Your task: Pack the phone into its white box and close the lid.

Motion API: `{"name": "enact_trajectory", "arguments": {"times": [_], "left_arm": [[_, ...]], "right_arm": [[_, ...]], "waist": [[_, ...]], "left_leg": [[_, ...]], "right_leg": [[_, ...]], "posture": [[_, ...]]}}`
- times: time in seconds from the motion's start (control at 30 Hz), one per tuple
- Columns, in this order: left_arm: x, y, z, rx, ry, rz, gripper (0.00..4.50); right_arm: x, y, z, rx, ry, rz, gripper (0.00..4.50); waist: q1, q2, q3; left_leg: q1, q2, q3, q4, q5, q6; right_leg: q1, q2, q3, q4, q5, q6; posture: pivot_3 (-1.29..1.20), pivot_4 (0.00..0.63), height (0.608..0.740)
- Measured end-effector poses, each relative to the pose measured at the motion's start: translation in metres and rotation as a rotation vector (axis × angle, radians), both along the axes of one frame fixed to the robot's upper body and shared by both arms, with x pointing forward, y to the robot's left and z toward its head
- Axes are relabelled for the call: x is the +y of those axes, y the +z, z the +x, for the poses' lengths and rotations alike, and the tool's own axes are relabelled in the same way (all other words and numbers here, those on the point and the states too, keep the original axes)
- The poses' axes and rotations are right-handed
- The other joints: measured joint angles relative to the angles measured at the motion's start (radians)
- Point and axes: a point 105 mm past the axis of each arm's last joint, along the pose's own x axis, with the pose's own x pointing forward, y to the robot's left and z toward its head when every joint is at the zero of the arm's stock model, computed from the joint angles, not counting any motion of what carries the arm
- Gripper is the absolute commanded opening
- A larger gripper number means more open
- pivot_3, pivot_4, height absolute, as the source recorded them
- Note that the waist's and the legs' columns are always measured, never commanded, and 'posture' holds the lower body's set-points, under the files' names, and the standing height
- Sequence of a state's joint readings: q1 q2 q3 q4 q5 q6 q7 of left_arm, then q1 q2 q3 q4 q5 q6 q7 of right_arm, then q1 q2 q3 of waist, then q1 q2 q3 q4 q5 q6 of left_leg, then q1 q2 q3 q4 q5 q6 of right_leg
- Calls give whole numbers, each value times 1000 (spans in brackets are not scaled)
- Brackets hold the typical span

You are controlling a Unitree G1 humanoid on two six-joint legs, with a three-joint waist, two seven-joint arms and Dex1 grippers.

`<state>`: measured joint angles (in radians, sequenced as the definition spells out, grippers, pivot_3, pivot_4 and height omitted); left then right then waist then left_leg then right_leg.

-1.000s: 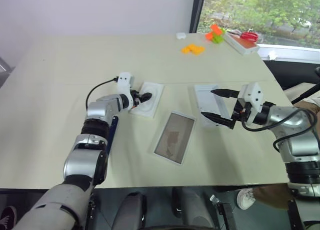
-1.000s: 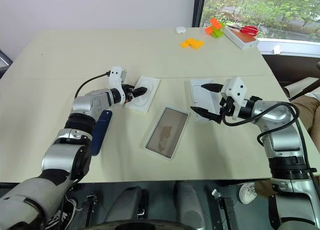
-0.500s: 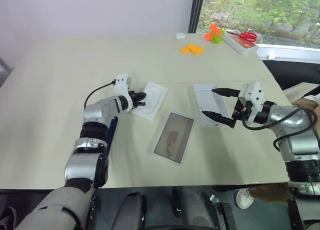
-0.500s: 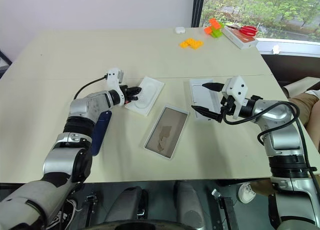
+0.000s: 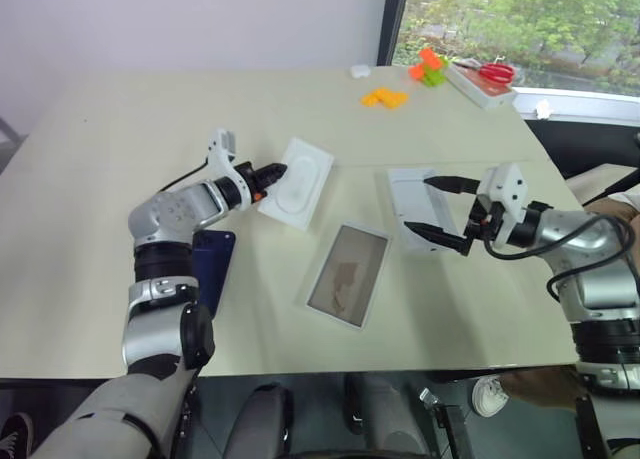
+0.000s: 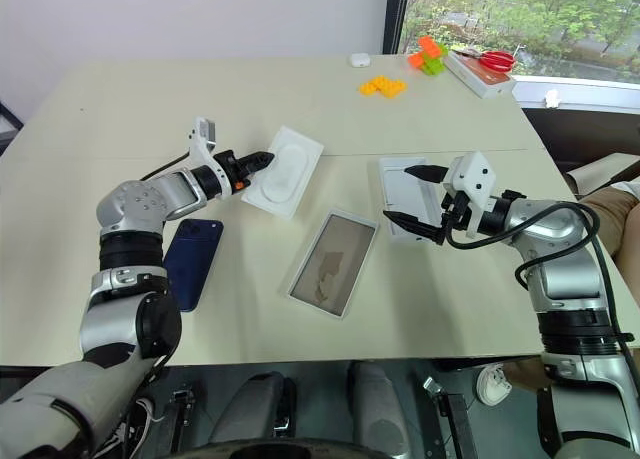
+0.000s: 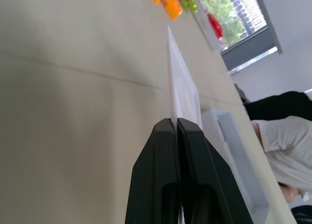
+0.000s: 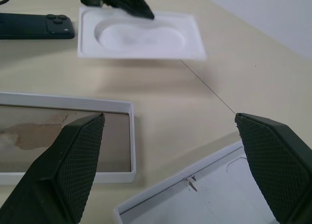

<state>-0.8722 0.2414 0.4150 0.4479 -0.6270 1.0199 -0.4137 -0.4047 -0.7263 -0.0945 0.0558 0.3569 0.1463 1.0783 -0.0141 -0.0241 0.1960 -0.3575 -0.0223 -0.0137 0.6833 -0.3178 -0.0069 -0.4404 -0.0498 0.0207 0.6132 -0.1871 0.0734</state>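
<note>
1. Left hand (image 6: pixel 262 160): fingers clenched on the near edge of the white insert (image 6: pixel 284 170), a thin white card with an oval recess; the insert is held clear of the counter (image 6: pixel 300 109), tilted, its recessed face turned up toward the head camera. In the left wrist view the insert (image 7: pixel 181 87) appears edge-on, pinched between the two black fingers (image 7: pixel 157 180).
2. Right hand (image 6: pixel 412 197): fingers spread wide and released, gripping nothing, poised just over the lid (image 6: pixel 406 196).
3. Phone (image 6: pixel 191 262): dark navy, lying flat on the counter under the left forearm, camera bump at its far end, well apart from the white box.
4. White box (image 6: pixel 335 263): open tray with brownish floor, resting on the counter near its front edge, between the phone and the lid; nothing inside it.
5. Lid: lying white inside up, to the right of the white box, beneath the right hand.
6. Orange blocks (image 6: pixel 385 85), scissors (image 6: pixel 487 58): at the far side of the counter by the window.
</note>
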Motion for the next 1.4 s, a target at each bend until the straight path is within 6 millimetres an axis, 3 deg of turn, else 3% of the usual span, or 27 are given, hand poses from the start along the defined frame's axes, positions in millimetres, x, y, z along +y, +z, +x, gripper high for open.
{"name": "enact_trajectory", "arguments": {"times": [0.13, 0.3, 0.5, 0.6, 0.8, 1.0, 1.4], "left_arm": [[5, 7, -9, 13, -3, -32, 69], [2, 0, -39, 45, -60, -19, 69], [-26, -8, -70, 78, -128, -34, 69], [-41, -15, -82, 87, -141, -27, 69], [-52, -17, -89, 91, -157, 16, 69], [-73, -35, -104, 144, -211, 50, 69], [-78, -46, -104, 122, -179, 158, 69]], "right_arm": [[-1, -1, 0, 6, 2, -2, 4500], [-11, -5, -3, 33, -5, -38, 4500], [-22, -24, -22, 124, 18, -59, 4500], [-26, -23, -28, 136, 25, -68, 4500], [-24, -24, -34, 137, 36, -71, 4500], [-28, -23, -36, 135, 22, -77, 4500], [-29, -20, -33, 117, 5, -74, 4500]], "waist": [[0, 0, 0], [1, 0, 0], [6, 0, 0], [0, 0, 0], [-1, -1, 0], [0, -1, 0], [1, -1, 0]], "left_leg": [[0, 0, 0, 0, 0, 0], [0, 0, 0, 0, 0, -1], [0, -2, -2, 0, 0, -1], [2, -1, -1, 0, 0, -1], [4, -1, -4, 0, 3, -5], [3, -1, -4, 1, 3, -5], [3, -1, -4, 1, 3, -5]], "right_leg": [[0, 0, 0, 0, 0, 0], [0, 0, 0, 0, 0, 0], [2, -1, 0, 0, 0, 0], [4, 0, 1, -2, 0, 0], [6, 5, 0, -1, -2, 2], [6, 3, 0, -2, -1, 1], [6, 3, 0, -3, -1, 0]], "posture": [[0, 150, 740], [0, 150, 740], [0, 150, 740], [0, 150, 740], [0, 150, 740], [0, 150, 740], [0, 150, 740]]}}
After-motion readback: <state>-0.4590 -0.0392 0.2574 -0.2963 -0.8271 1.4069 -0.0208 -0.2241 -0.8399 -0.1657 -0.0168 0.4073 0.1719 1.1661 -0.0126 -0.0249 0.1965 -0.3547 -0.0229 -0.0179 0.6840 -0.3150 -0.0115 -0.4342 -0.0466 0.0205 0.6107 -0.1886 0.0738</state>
